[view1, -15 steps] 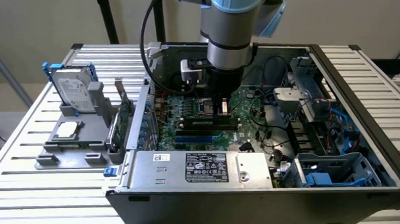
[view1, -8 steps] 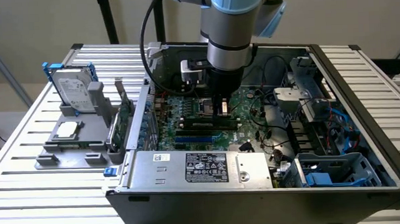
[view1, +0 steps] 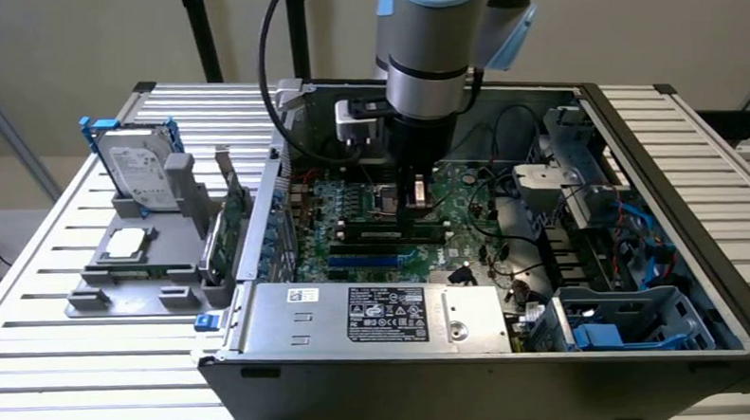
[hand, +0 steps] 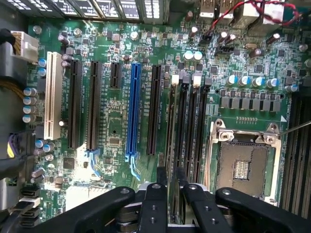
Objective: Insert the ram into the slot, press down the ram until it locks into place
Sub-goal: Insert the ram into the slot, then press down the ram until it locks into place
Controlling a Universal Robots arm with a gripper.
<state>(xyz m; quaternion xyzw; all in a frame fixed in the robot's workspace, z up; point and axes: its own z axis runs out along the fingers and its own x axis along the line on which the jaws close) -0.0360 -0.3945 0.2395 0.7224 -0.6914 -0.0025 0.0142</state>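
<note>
Closest to us the tool (hand: 171,175) looks part open around the ram (view1: 373,232), which stands on edge in the slot (hand: 173,94) near the CPU socket (hand: 243,167) (latches unreadable), so we judge insertion made and the locking press not yet confirmed.

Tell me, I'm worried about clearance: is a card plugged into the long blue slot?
No, the blue slot is empty along its whole length.

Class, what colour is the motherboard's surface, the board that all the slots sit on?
The motherboard is green, clearest in the wrist view.
</note>
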